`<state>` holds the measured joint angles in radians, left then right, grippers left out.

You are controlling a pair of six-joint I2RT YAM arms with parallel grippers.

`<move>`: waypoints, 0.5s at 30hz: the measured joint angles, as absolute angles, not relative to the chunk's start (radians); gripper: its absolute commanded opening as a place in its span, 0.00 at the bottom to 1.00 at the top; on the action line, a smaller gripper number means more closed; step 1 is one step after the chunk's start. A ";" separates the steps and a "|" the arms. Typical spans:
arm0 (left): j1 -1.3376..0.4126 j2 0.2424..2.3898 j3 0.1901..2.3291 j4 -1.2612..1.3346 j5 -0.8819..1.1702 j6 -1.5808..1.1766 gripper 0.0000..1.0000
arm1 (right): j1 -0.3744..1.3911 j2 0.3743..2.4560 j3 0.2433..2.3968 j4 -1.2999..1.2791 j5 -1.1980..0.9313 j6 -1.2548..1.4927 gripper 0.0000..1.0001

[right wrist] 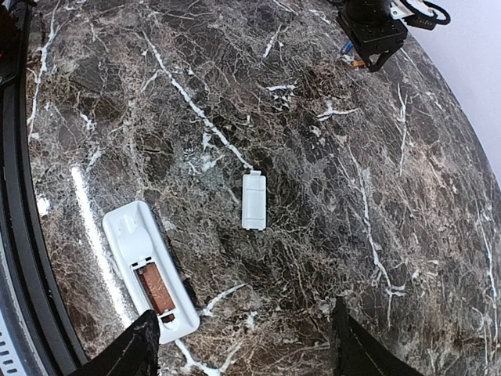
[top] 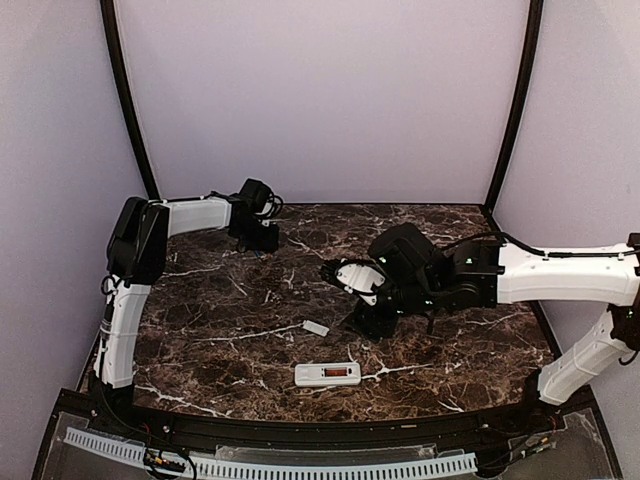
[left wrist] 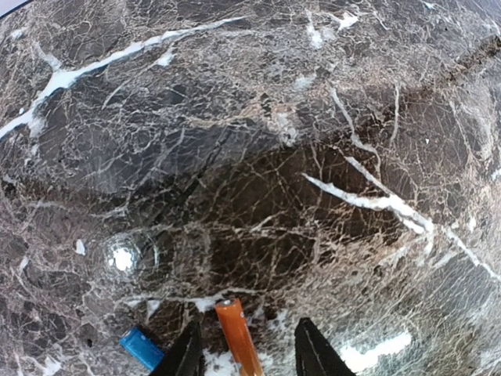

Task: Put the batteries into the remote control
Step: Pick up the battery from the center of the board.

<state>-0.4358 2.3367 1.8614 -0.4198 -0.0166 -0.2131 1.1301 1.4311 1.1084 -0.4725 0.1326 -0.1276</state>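
Fingers [left wrist: 313, 354] apart on the left gripper [left wrist: 246, 327], straddling the orange battery [left wrist: 237, 338] at the bottom edge of the left wrist view, not yet pinching it. Lined up for a grab across its width, by the look of it. Just beside, lower left, the blue battery [left wrist: 141, 347] on the tabletop [left wrist: 329, 125]. Over to the right gripper [right wrist: 244, 313]: spread wide, empty, hovering near the remote [right wrist: 129, 235], lower left of its view, back up, compartment [right wrist: 156, 288] bare and ready. Loose cover [right wrist: 254, 201] mid-frame, set aside.

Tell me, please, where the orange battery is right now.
In the left wrist view, the orange battery lies between the fingers of the left gripper, the blue battery just beside it.
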 measured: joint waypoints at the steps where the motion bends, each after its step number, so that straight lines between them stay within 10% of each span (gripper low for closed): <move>1: -0.436 2.343 1.868 -0.421 -0.015 -0.212 0.32 | 1.130 1.431 1.108 -0.472 0.133 -0.125 0.71; 15: -0.436 2.368 1.895 -0.447 0.020 -0.214 0.17 | 1.130 1.431 1.099 -0.475 0.136 -0.114 0.71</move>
